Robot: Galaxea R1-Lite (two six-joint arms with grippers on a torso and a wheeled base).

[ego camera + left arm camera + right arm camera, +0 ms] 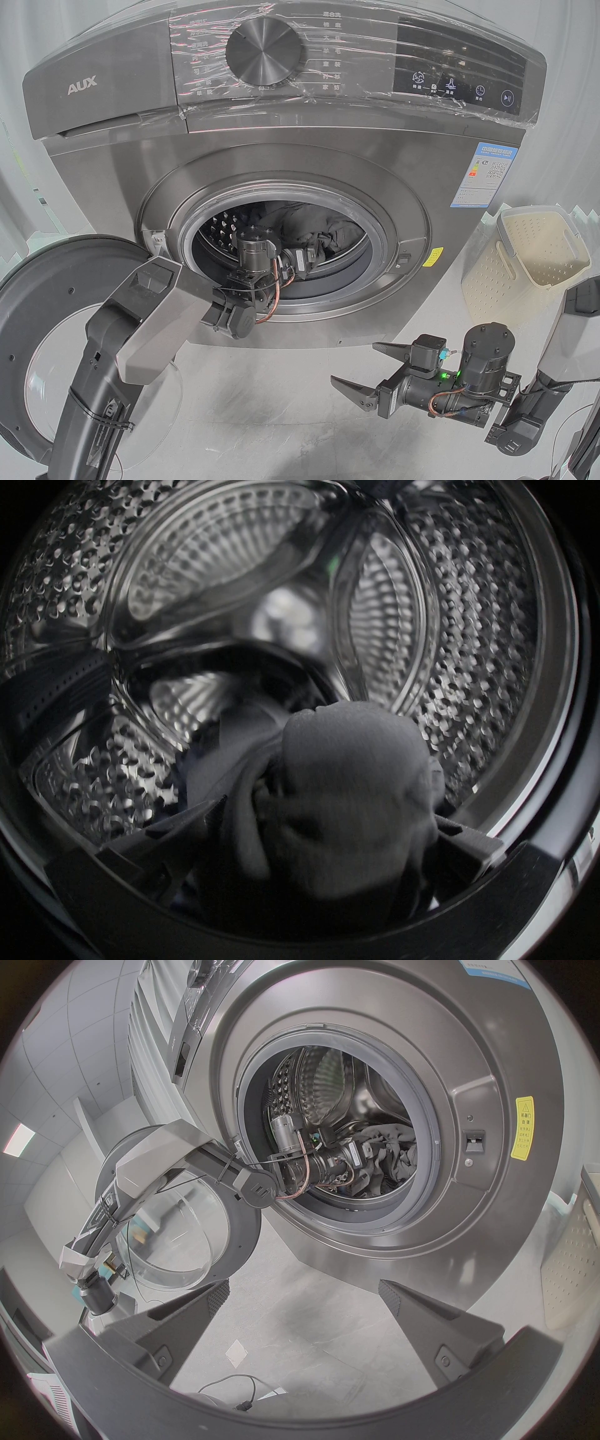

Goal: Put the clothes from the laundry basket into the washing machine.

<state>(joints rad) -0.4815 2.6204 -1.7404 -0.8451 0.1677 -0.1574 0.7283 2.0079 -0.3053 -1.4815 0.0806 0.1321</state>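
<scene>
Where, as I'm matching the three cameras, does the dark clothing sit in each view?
Head view: dark clothing lies in the right half of the drum.
Left wrist view: dark clothing is bunched between the fingers of the left gripper, close to the camera.
Right wrist view: dark clothing lies in the drum, at the left gripper's tip.
Shared landmark: the drum's perforated wall.

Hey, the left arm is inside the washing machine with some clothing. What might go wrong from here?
1. The dark garment sits bunched between the spread fingers of the left gripper. It may cling to them and get dragged back out when the arm withdraws.
2. The orange cable on that wrist hangs close to the door rim and might snag there on the way out.
</scene>
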